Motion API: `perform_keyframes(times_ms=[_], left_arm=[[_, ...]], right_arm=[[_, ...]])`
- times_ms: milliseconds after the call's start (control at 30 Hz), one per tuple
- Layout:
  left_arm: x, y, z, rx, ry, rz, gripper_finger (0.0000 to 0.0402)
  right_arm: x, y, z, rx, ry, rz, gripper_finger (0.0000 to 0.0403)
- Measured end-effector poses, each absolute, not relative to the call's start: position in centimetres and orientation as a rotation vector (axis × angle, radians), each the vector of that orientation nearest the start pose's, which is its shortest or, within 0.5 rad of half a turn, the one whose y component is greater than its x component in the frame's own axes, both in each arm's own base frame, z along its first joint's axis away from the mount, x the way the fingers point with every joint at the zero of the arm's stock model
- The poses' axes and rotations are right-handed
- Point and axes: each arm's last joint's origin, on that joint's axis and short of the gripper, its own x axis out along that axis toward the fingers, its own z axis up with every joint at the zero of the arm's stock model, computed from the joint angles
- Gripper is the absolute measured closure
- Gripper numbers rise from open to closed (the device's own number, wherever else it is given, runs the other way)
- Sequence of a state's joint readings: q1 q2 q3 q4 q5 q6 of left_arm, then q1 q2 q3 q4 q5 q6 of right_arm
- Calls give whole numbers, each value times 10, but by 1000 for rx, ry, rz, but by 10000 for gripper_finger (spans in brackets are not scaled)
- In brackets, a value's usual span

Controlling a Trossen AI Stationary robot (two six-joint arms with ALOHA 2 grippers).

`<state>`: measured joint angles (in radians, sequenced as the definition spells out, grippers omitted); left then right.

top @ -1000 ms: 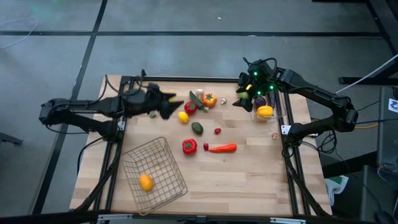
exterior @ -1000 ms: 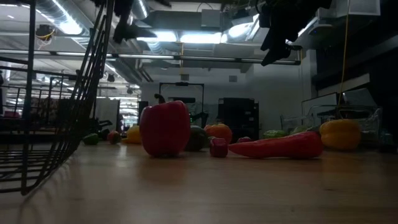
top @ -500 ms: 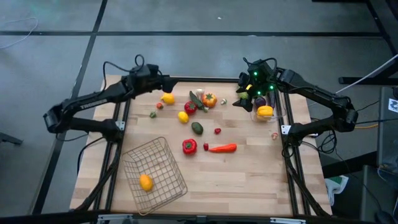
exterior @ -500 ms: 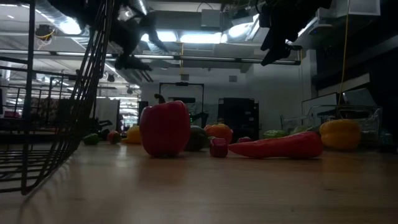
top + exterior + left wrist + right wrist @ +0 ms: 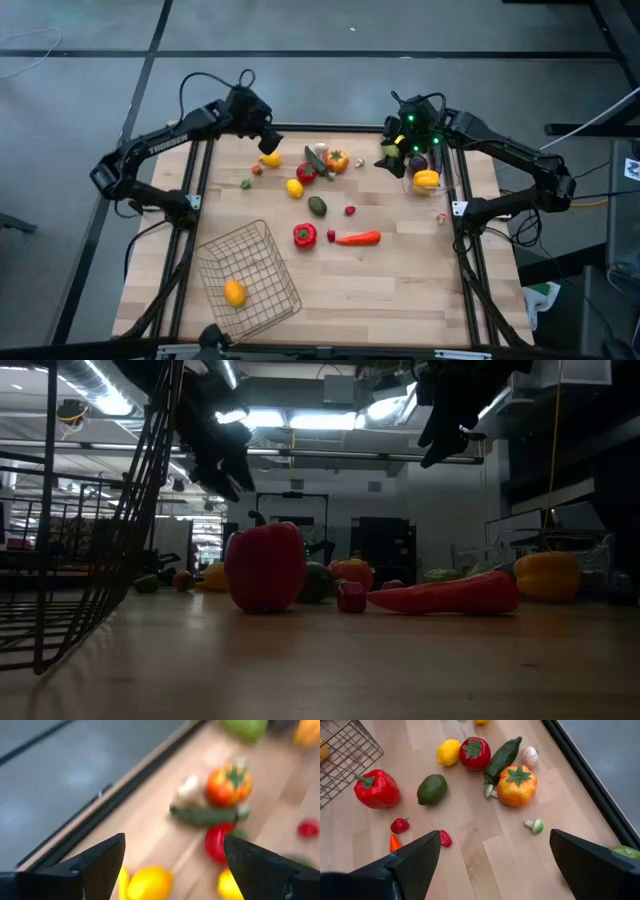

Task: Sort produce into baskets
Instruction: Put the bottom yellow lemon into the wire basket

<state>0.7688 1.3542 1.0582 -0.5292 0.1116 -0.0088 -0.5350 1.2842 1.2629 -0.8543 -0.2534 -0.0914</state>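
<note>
- Pale wooden table [image 5: 400,290] inside a black frame, on grey floor; dim hall with ceiling strip lights beyond.
- Near left: wire-mesh basket [image 5: 262,290], thin tilted grid, holding one orange-yellow fruit [image 5: 234,293].
- Far left: left gripper [image 5: 268,140] above a yellow lemon [image 5: 270,158], fingers spread.
- Middle: scattered produce, glossy toys: red pepper [image 5: 304,235], carrot [image 5: 358,238], green avocado [image 5: 317,206], orange tomato [image 5: 337,160].
- Far right: right gripper [image 5: 392,158] spread wide beside the clear bin [image 5: 447,180], yellow pepper [image 5: 426,179] inside.
</note>
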Motion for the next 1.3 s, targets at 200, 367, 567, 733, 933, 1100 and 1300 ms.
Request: perform_keyframes(times_ms=[200,367,567,733,933,1100,1300], left_arm=[[204,189,256,-310,1001,509,70],[202,188,248,-260,1093,445,71],[203,189,249,-108,1114,363,71],[206,187,249,81,1136,244,71],[207,186,249,298,1178,136,70],[205,187,248,360,1235,136,70],[203,185,241,417,1254,85,70]], right_arm=[[221,-123,338,252,821,-226,31],[221,-123,338,251,821,-227,31],[221,-123,338,251,821,-227,31],[221,-123,338,251,821,-228,31],[221,-123,338,251,821,-228,31],[221,-123,338,251,821,-228,31],[221,-123,338,251,821,-228,31]])
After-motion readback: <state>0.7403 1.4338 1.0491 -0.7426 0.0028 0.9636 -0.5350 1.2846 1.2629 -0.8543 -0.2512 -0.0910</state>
